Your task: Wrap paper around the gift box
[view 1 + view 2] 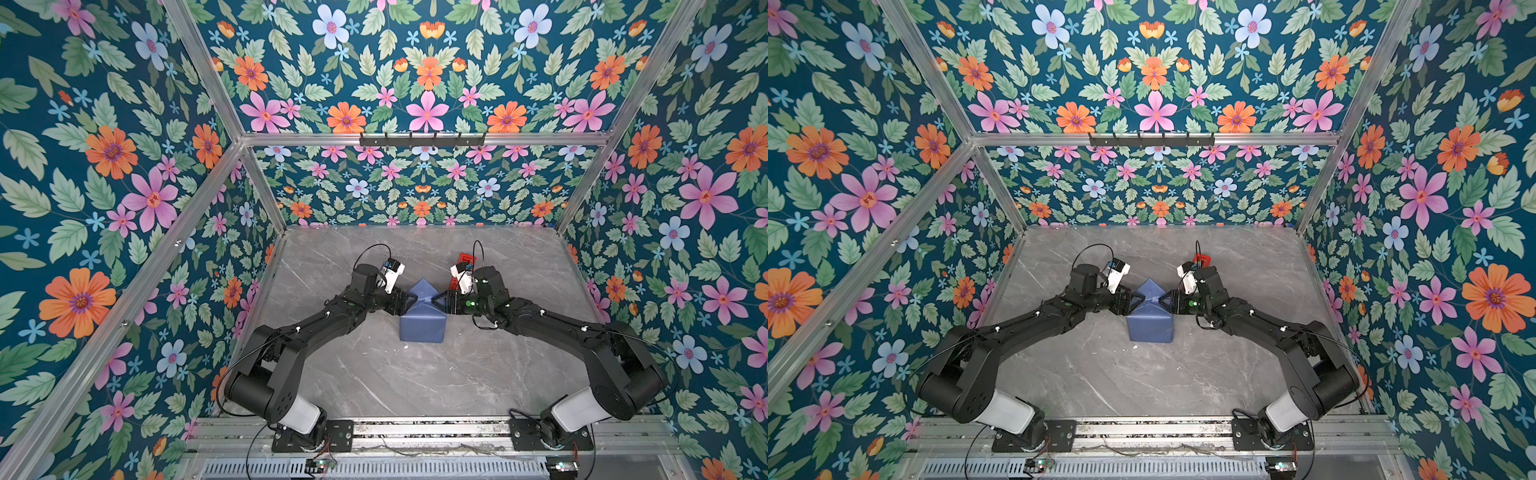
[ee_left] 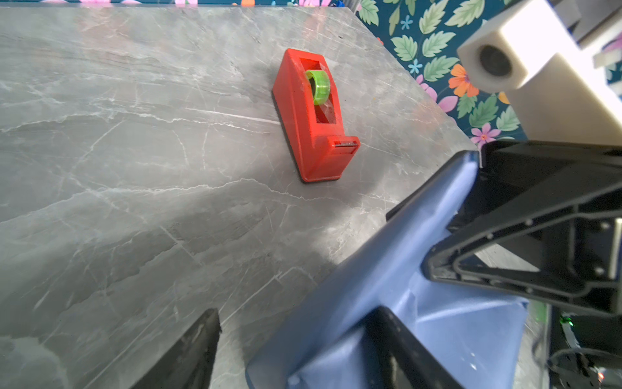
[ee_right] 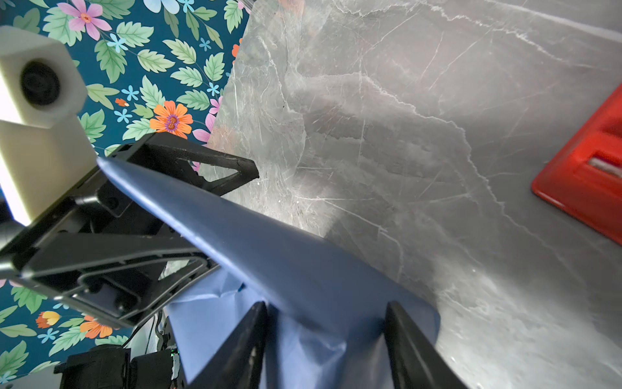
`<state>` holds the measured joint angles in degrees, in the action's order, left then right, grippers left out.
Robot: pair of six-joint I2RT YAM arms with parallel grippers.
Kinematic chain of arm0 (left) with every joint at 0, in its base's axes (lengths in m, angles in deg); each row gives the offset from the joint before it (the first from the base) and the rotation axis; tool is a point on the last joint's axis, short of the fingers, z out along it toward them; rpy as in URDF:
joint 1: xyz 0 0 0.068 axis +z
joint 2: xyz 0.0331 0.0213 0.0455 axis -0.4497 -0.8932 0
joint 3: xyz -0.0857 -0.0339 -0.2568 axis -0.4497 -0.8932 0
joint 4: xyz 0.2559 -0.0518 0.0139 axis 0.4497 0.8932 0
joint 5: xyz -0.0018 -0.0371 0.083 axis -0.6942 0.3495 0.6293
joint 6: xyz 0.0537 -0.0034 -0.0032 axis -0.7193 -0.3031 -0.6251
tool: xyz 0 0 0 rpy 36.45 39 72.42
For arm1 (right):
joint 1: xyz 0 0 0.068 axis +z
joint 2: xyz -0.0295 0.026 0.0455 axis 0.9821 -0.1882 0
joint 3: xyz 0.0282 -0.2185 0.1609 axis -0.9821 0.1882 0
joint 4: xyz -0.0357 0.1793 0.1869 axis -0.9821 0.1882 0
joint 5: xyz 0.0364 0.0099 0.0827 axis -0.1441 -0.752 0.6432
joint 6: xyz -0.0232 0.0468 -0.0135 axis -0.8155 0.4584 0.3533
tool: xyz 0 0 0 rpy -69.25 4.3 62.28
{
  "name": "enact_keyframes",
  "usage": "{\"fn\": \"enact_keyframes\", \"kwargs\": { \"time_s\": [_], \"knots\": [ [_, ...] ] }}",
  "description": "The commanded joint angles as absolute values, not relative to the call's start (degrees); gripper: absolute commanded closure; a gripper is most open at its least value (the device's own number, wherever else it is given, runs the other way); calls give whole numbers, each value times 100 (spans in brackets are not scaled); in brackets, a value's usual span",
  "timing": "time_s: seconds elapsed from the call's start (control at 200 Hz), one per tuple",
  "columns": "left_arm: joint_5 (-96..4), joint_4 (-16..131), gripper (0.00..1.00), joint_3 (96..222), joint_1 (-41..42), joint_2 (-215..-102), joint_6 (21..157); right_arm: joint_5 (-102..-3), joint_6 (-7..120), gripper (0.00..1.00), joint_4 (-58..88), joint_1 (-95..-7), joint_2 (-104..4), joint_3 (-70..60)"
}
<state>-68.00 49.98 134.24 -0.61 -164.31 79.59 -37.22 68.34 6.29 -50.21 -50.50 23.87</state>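
past the paper (image 2: 370, 279), only left wrist shows tape dispenser (image 2: 303, 134) whole.

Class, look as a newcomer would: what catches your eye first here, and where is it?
Loud floral wallpaper covers the walls around the cell. At the middle of the grey marble tabletop, slate-blue paper is wrapped into a block, its far flap peaked up between the left gripper and the right gripper, both with jaws apart. A red plastic tape dispenser stands just beyond the right gripper.
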Motion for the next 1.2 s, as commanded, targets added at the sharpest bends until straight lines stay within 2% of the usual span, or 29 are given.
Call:
{"fn": "enact_keyframes", "kwargs": {
  "time_s": [0.0, 0.595, 1.195],
  "knots": [
    [-7234, 5286, 29, 13461, 1, -16487, 7721, -3799, 6675, 44, 1082, -5012, -5118, 2370],
    [-8144, 5351, 59, 13786, 71, -16753, 7080, -3791, 6622, 44, 1127, -5014, -5201, 2303],
    [-8380, 5386, 79, 13900, 71, -16797, 6684, -3791, 6583, 44, 1196, -5013, -5281, 2194]
  ]
}}
